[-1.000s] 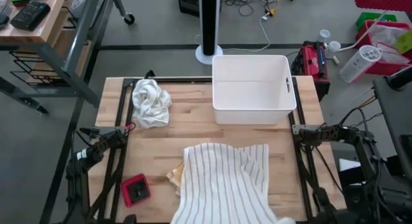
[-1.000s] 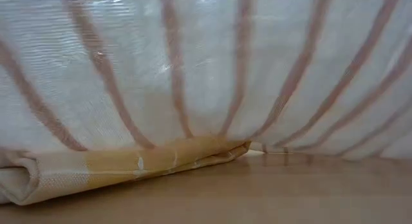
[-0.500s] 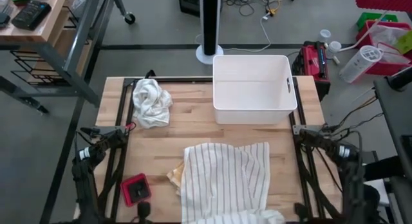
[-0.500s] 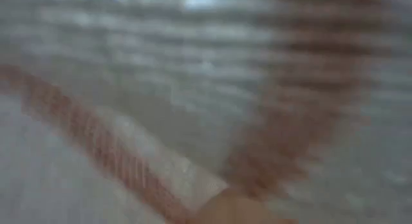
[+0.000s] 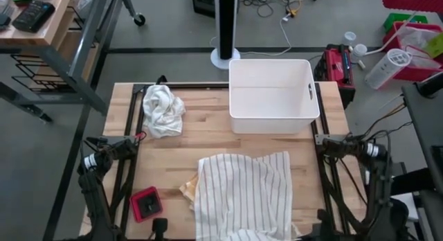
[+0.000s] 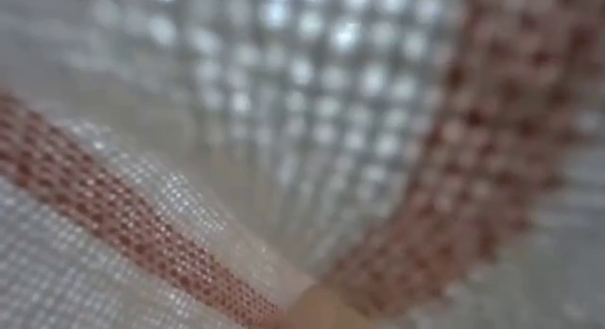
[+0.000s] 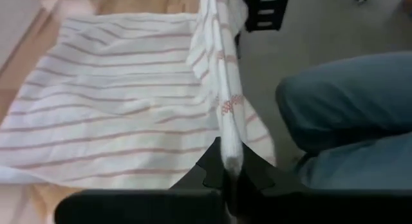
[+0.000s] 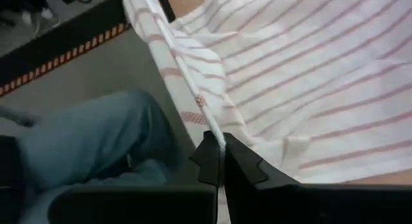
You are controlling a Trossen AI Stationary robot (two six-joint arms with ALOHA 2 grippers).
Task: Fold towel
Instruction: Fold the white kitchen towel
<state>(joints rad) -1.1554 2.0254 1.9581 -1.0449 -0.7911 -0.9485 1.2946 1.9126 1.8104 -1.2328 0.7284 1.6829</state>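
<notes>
The left gripper (image 7: pixel 226 176) was clamped on the near edge of the striped towel (image 5: pixel 242 196), at the table's (image 5: pixel 208 140) front edge, and across on the right the right gripper (image 8: pixel 220 165) pinched the same hem. A second earlier the cloth flared out toward the front; now it lay squarer and narrower there, and it had swung up against the low camera. Looks like the edge was being lowered for the first fold.
</notes>
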